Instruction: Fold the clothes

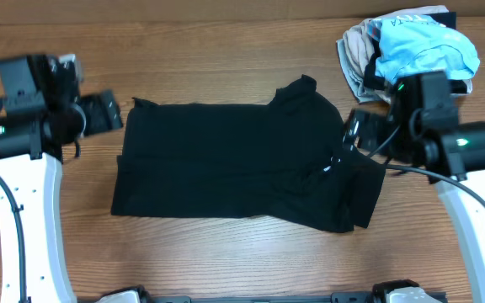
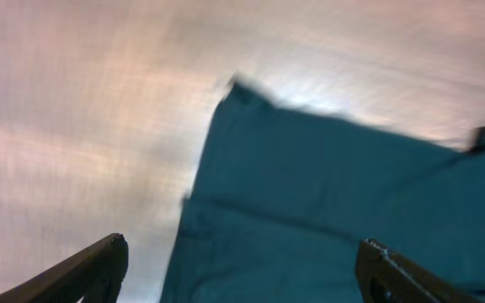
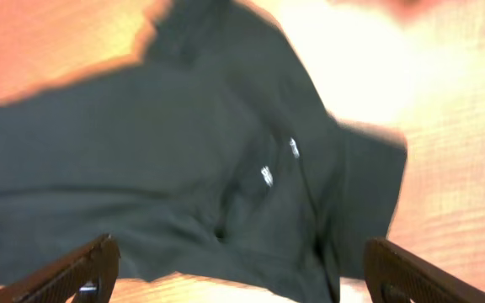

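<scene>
Overhead view: bright, even, sharp. Wrist views: motion-blurred. Glare whitens the counter (image 2: 335,50) ahead of the left tool (image 2: 242,257); orange cast beyond the right tool (image 3: 241,252).

Overhead camera looks straight down on the whole wooden bench (image 1: 226,261) from some height. Left wrist camera hangs close above the left edge of the black clothes (image 1: 217,160), tilted downward, blurred. Right wrist camera looks down over their right side. All three views share the clothes.
</scene>
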You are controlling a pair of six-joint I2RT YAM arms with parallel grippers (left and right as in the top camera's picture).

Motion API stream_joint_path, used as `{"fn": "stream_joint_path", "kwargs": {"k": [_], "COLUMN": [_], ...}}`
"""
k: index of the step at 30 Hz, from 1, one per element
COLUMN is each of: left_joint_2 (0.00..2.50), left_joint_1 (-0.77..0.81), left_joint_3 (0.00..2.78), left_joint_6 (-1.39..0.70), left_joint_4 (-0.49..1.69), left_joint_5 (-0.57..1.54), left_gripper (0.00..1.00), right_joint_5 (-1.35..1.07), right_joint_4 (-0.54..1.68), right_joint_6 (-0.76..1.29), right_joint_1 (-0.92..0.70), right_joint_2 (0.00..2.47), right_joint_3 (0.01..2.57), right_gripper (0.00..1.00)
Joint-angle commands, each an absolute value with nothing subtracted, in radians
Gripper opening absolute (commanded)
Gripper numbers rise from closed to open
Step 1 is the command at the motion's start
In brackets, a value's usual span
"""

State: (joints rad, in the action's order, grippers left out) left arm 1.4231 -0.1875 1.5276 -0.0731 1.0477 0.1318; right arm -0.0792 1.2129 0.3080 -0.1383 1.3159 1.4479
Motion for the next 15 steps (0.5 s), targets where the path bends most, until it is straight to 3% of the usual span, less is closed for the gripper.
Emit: {"fn": "stream_joint_path", "kwargs": {"k": [1, 10, 15], "left_joint_2": [1.515, 1.855, 1.997], "left_joint_1": [-0.136, -0.116, -0.109], "left_joint_3": [1.646, 1.913, 1.955], "left_joint_6": [-0.020, -0.022, -0.035], "left_joint_4": [1.052, 1.066, 1.022], "left_joint_5": [0.140, 0.120, 0.115], "left_gripper": [0.90, 0.88, 0.79], "right_joint_5": [-0.092, -0.089, -0.045], "right_joint_4": [1.172, 1.034, 0.951], "right_joint_6": [0.191, 0.040, -0.035], "right_joint_1": [-0.140, -0.141, -0.141], "right_joint_2": [1.351, 1.557, 1.673], "right_joint_3": [1.579, 1.769, 1.769], "right_gripper": [0.96, 0.91, 0.90]}}
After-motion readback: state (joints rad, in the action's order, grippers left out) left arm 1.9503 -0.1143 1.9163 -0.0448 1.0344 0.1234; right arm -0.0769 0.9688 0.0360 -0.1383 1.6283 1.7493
